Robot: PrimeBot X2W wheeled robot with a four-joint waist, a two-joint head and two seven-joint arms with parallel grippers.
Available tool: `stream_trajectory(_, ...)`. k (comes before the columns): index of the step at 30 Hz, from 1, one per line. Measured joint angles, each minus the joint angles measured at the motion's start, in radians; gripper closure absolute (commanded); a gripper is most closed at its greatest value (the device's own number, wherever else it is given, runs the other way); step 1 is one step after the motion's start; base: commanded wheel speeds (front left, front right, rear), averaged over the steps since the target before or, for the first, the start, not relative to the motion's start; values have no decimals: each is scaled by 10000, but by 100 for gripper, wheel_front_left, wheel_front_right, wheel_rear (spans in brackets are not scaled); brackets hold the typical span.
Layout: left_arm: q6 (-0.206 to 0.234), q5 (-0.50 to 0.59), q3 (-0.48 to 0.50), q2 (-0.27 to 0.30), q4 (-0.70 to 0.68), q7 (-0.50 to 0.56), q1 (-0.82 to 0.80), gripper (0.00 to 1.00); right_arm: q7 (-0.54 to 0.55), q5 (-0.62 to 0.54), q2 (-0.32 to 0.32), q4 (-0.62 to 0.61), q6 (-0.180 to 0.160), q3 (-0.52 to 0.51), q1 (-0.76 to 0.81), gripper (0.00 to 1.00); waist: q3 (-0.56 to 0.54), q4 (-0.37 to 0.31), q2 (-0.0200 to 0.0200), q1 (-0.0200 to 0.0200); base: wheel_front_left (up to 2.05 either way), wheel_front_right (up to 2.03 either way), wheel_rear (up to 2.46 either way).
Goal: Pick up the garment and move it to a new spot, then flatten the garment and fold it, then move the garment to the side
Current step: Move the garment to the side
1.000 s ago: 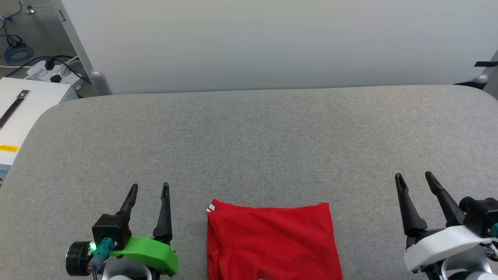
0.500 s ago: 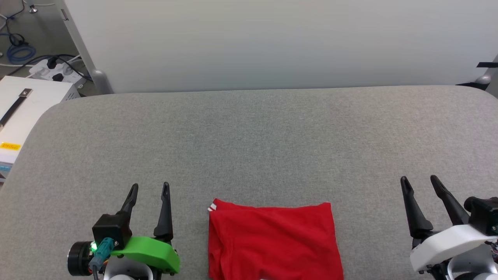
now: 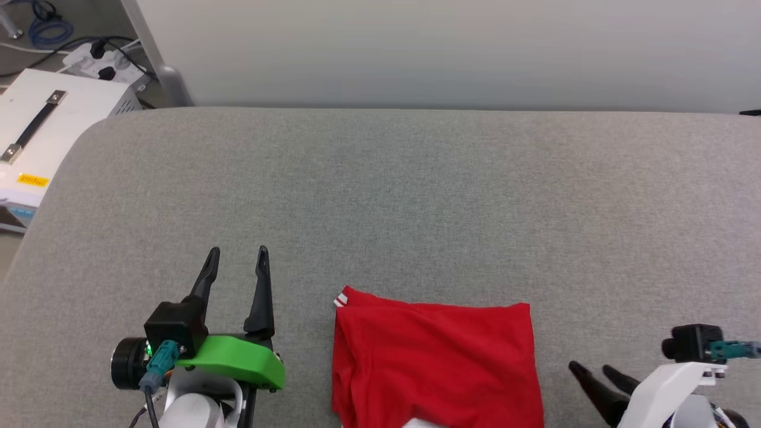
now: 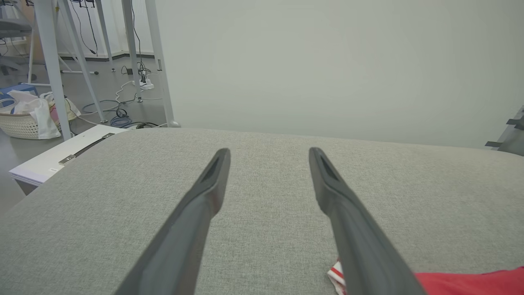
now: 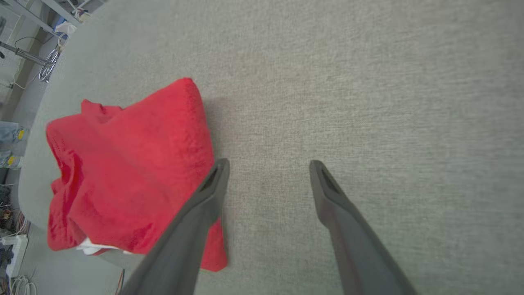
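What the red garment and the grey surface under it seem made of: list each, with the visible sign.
The garment: thin soft knit fabric, probably jersey, matte. It lies folded with soft creases and limp edges, and a striped red-white trim shows at one corner.
The grey surface: heathered, woven-looking textile, matte, seemingly over padding. Its fine fleck and rounded edge suggest this.

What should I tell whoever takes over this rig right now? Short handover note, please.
Left gripper: open, empty, parked left of the garment.
Right gripper: open, empty, above the table and coming down to the right of the garment, fingers angled toward it.
Garment: folded red rectangle at the near edge of the grey table.
Done: folding, apparently.
Left: grasp it and move it to the side.
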Motion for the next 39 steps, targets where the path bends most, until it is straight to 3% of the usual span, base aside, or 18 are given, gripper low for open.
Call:
stream_trajectory(7, -276, 274, 151, -437, -136, 0, -333, 0, 658, 1055, -198, 104, 0, 1459, -478, 0, 683, 337, 0, 0, 0, 0, 0)
stream_trajectory(15, -727, 625, 240, -905, 44, 0, -868, 0, 1110, 1221, -339, 1306, 29, 1812, -1514, 0, 1571, 706, 0, 0, 0, 0, 0)
stream_trajectory(16, -761, 677, 249, -936, 75, 0, -903, 0, 1233, 1281, -345, 1367, 56, 1789, -1550, 8, 1628, 768, 0, 0, 0, 0, 0)
stream_trajectory(17, -784, 721, 253, -982, 105, 0, -935, 0, 1448, 1335, -355, 1436, 107, 1735, -1600, 43, 1688, 854, -1, 0, 0, 0, 0)
stream_trajectory(18, -849, 736, 276, -1030, 123, 0, -952, 0, 1634, 1337, -412, 1455, 113, 1712, -1647, 53, 1735, 937, 0, 0, 0, 0, 0)
stream_trajectory(19, -857, 765, 301, -1062, 132, 0, -955, 0, 1747, 1358, -431, 1457, 111, 1676, -1662, 100, 1766, 1000, -1, 0, 0, 0, 0)
stream_trajectory(30, -1166, 1095, 708, -1189, 525, 0, -718, 0, 2071, 871, -291, 1407, 90, 1250, -1688, 100, 1363, 1153, -1, 0, 0, 0, 0)
stream_trajectory(34, -1246, 1164, 777, -1172, 583, 0, -452, 0, 2096, 267, -92, 1409, 94, 892, -1671, 100, 941, 913, -1, 0, 0, 0, 0)
stream_trajectory(39, -1254, 1244, 832, -1135, 445, 0, -243, 0, 2408, -523, -343, 1200, 86, 374, -1594, 100, 580, 294, 0, 0, 0, 0, 0)
